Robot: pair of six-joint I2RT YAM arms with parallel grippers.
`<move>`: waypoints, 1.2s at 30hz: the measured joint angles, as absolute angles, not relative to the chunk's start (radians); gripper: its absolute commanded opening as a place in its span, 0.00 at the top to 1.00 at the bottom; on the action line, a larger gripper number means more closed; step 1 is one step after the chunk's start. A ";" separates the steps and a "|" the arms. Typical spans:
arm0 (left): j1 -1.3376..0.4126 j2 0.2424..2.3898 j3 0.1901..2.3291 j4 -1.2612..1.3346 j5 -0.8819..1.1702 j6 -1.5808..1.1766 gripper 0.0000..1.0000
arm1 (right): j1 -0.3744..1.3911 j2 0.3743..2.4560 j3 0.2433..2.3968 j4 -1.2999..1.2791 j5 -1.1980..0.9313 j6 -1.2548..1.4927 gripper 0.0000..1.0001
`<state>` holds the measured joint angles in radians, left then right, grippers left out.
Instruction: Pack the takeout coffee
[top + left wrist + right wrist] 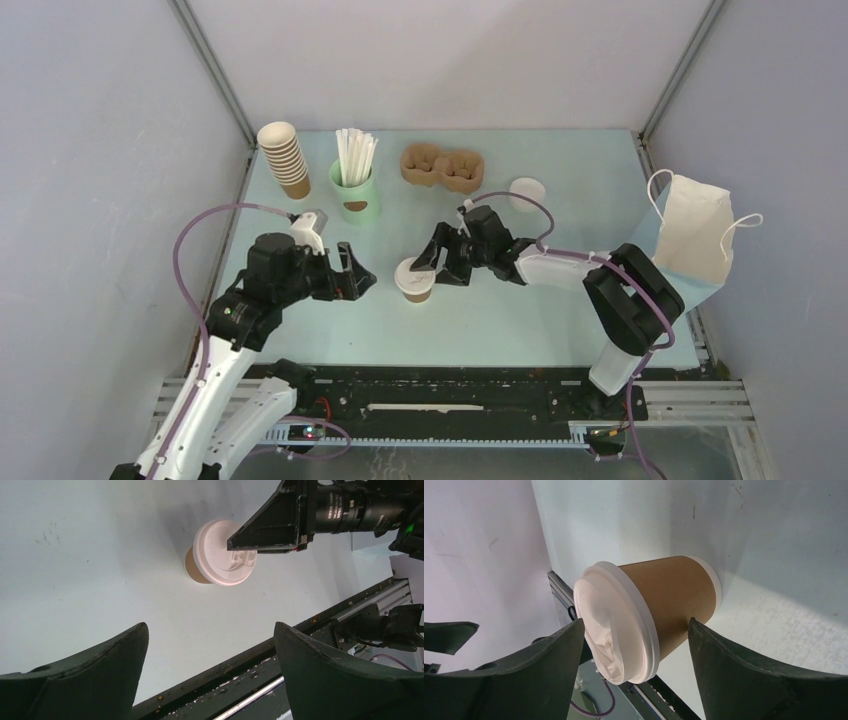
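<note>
Brown lidded cup (413,281) stands upright on the table (560,310), right tool (437,266) wide open straddling it, gripping nothing yet, apparently lined up for a side grasp toward the carrier (442,167); left tool (357,270) open, empty, nearby

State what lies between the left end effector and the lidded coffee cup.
Only bare table. The left wrist view shows nothing standing between the open left end effector and the coffee cup.

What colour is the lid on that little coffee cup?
The lid is white, on a brown cup; clearest from the right wrist.
</note>
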<state>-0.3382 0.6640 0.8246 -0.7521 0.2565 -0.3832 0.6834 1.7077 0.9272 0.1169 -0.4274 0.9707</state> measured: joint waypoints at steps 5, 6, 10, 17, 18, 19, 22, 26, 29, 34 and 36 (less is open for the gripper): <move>-0.338 0.636 0.853 -0.768 0.237 -0.383 0.00 | 0.710 1.712 0.927 0.129 -0.398 0.976 0.27; -0.338 0.628 0.861 -0.774 0.232 -0.383 0.00 | 0.715 1.719 0.927 0.146 -0.394 0.982 0.28; -0.338 0.599 0.897 -0.796 0.196 -0.383 0.00 | 0.737 1.771 0.937 0.213 -0.373 1.013 0.29; -0.338 0.552 0.995 -0.837 0.132 -0.383 0.00 | 0.822 1.936 1.109 0.295 -0.315 1.063 0.28; -0.338 0.547 0.999 -0.839 0.130 -0.383 0.00 | 0.836 1.966 1.151 0.295 -0.302 1.066 0.28; -0.338 0.542 1.002 -0.842 0.126 -0.383 0.00 | 0.848 1.994 1.192 0.295 -0.289 1.071 0.28; -0.338 0.532 1.004 -0.859 0.114 -0.384 0.00 | 0.888 2.099 1.351 0.296 -0.247 1.092 0.27; -0.338 0.525 1.005 -0.887 0.097 -0.383 0.00 | 0.943 2.270 1.636 0.265 -0.183 1.117 0.25; -0.338 0.521 1.011 -0.907 0.080 -0.382 0.00 | 0.973 2.340 1.767 0.233 -0.161 1.130 0.25; -0.338 0.521 1.018 -0.923 0.069 -0.381 0.00 | 0.990 2.405 1.879 0.198 -0.144 1.162 0.18; -0.338 0.521 1.018 -0.927 0.062 -0.381 0.00 | 0.986 2.405 1.877 0.183 -0.145 1.143 0.15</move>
